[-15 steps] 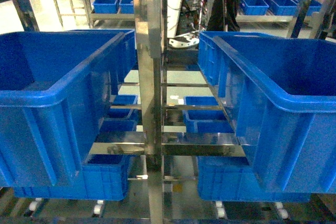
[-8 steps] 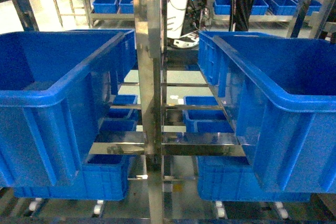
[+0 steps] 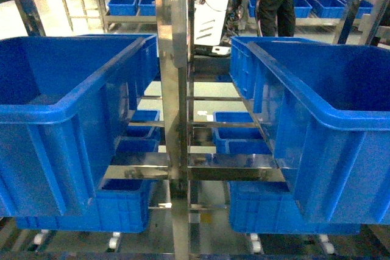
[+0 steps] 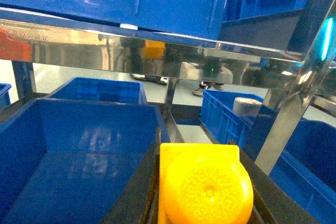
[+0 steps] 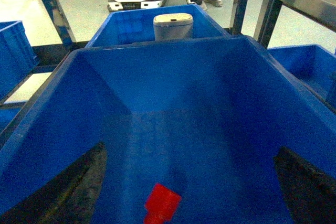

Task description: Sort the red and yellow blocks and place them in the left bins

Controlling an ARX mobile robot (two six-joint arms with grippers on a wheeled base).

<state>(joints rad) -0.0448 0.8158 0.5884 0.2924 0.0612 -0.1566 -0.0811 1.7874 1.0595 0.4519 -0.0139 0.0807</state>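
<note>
yellow block (image 4: 202,184): fills the bottom centre of the left wrist view, very near the camera; one round stud with a moulded pattern faces the lens, a square yellow body behind it; its long axis cannot be told from this end-on view.
left claw: the yellow block sits between its dark fingers, which show on both sides and grip it.
left bin (image 4: 79,145): deep blue, just left of the yellow block and below it, under a steel shelf rail (image 4: 157,45).
red block (image 5: 161,203): lies on the floor of the blue bin (image 5: 173,93) in the right wrist view, near the bottom edge; only part shows, its long axis running near to far, tilted slightly right.
right claw (image 5: 189,184): two dark fingers (image 5: 79,182) spread wide at the lower corners, released, the red block between them and untouched.
head view: two big blue bins (image 3: 67,108) either side of a steel upright (image 3: 177,89); no arms or blocks visible.
</note>
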